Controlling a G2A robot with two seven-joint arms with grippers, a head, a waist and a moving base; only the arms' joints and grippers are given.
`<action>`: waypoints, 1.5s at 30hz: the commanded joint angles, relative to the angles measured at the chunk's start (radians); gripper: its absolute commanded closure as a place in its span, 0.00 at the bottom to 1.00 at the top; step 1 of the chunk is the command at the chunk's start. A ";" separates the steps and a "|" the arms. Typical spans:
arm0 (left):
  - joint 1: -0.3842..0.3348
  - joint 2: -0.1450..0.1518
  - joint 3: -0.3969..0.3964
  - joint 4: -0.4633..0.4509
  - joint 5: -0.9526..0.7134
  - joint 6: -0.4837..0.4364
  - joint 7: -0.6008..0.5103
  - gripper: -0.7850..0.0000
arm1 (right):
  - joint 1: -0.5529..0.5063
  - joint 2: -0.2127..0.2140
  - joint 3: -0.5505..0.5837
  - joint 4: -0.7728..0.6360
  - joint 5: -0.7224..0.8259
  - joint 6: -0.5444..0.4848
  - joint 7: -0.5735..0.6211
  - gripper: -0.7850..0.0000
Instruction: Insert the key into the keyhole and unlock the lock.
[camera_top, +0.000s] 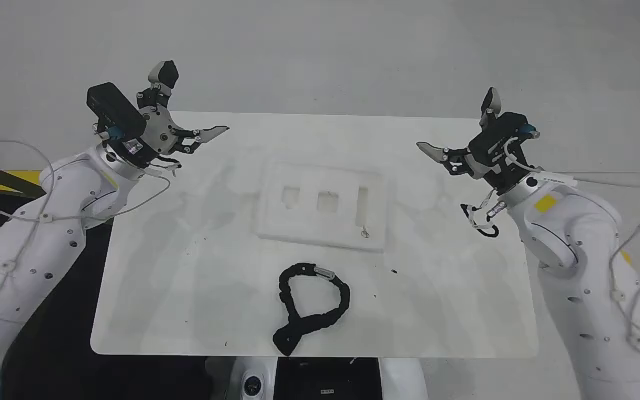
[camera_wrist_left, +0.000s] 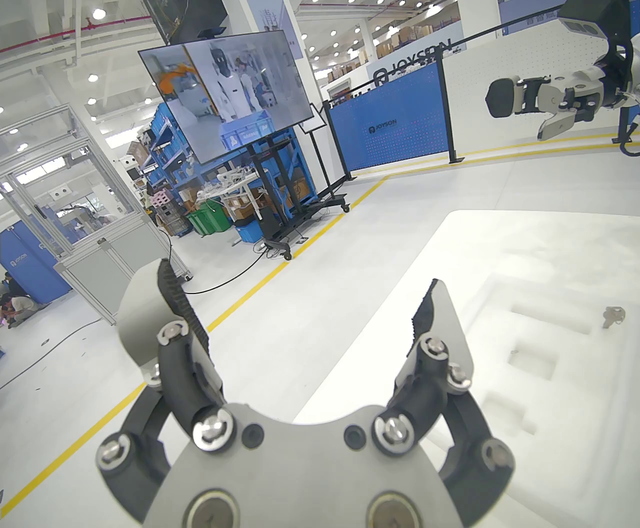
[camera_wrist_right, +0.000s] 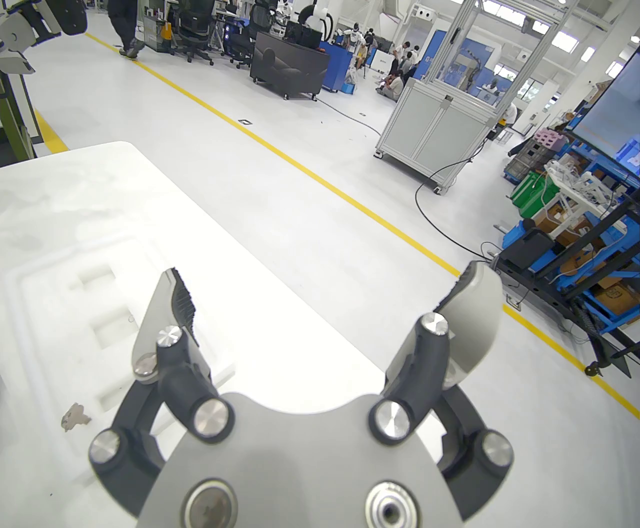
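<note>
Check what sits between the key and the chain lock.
Nothing loose. In the top view, only the front edge of the foam tray and a strip of bare table separate the key from the chain lock.

The key (camera_wrist_left: 613, 316) is seen as dull grey metal. The tray (camera_top: 275, 228) is made of white foam, matt and finely grainy. The lock (camera_top: 312, 300) is sheathed in what looks like black woven cloth, with a bright metal end. The table (camera_top: 450, 300) is finished smooth and matt white. On the left gripper (camera_wrist_left: 300, 280) and the right gripper (camera_wrist_right: 322, 275), brushed metal plates are faced with black ribbed pads (camera_wrist_left: 177, 300).
</note>
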 joint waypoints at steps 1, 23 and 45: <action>0.000 0.000 0.000 0.000 0.000 0.000 0.000 0.00 | 0.000 0.000 0.000 0.000 0.000 0.000 0.000 0.00; 0.000 0.000 0.000 0.000 0.000 0.000 0.000 0.00 | 0.000 0.000 0.000 0.000 0.000 0.000 0.000 0.00; 0.000 0.000 0.000 0.000 0.000 0.000 0.000 0.00 | 0.016 -0.003 -0.063 -0.023 0.098 -0.042 0.230 0.00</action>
